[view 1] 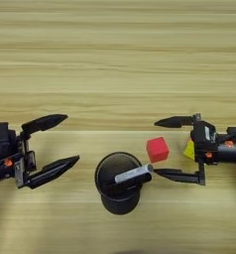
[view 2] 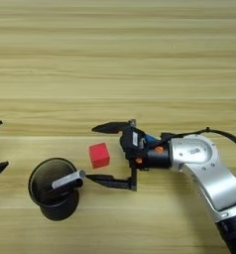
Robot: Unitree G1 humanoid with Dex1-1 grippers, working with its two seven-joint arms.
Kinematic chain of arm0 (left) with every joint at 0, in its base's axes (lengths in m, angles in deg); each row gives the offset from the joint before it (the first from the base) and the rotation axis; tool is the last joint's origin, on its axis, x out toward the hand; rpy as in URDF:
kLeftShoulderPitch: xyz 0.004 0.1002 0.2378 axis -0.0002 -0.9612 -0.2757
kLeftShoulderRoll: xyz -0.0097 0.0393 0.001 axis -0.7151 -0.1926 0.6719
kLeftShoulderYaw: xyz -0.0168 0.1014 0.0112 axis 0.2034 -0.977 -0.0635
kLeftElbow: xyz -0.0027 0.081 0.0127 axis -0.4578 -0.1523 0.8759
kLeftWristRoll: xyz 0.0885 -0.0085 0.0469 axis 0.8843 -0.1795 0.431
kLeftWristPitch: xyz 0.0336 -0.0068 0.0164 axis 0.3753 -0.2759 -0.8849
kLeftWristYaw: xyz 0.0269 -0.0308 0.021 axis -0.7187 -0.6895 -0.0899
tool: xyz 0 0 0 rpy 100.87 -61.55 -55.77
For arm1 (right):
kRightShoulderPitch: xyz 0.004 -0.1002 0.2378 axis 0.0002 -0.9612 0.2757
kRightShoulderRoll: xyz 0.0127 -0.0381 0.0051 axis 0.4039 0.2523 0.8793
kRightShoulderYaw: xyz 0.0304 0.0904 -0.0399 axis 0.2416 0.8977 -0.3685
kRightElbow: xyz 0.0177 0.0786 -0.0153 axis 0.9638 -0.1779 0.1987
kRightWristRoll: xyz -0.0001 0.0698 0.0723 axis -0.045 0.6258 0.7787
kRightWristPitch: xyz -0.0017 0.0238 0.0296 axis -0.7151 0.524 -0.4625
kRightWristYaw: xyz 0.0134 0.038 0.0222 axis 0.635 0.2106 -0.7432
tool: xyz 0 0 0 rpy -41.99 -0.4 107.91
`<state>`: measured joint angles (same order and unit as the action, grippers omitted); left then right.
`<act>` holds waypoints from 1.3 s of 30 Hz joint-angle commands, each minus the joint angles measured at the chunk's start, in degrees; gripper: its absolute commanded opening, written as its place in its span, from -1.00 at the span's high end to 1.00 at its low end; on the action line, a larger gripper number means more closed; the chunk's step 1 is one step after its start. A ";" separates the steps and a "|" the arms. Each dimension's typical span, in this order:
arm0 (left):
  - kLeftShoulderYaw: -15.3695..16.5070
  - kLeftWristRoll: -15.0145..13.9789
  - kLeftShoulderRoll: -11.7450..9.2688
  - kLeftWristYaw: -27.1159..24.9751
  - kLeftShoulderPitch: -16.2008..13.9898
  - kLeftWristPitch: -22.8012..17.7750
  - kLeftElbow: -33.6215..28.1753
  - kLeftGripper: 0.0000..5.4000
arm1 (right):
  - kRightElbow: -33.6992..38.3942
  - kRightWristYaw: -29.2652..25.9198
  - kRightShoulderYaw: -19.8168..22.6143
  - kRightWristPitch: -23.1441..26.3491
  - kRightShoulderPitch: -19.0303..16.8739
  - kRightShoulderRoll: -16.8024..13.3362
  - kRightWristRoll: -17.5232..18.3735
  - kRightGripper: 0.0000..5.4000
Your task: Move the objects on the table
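Observation:
A small red cube (view 1: 157, 149) lies on the table (view 1: 115, 59), below the two spread fingers of my right gripper (view 1: 155, 147), which is open and touches neither side of it. Only a yellow corner and a bit of blue of the multicoloured puzzle cube (view 1: 189, 149) show, the rest hidden behind the right gripper's body. Just left of the lower right finger stands the black cup (view 1: 118, 182), upright, with the black-and-silver marker (view 1: 133, 174) leaning out over its rim toward that finger. My left gripper (view 1: 71, 138) is open at the left, a short way from the cup, holding nothing.
The silver right forearm (view 2: 204, 163) runs from the lower right corner to the gripper, with a black cable arching above it. Bare wood planks fill the far half of the table.

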<state>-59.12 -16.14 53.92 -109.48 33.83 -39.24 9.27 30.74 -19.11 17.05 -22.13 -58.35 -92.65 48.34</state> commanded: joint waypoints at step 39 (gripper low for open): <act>-14.63 14.91 0.69 -2.92 3.00 3.15 9.37 -1.00 | -1.53 -6.01 -3.76 6.09 4.48 -0.51 0.78 -0.99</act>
<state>-73.33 -2.13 54.55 -112.69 35.69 -36.79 17.84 29.76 -24.77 13.71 -16.62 -55.34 -93.31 49.13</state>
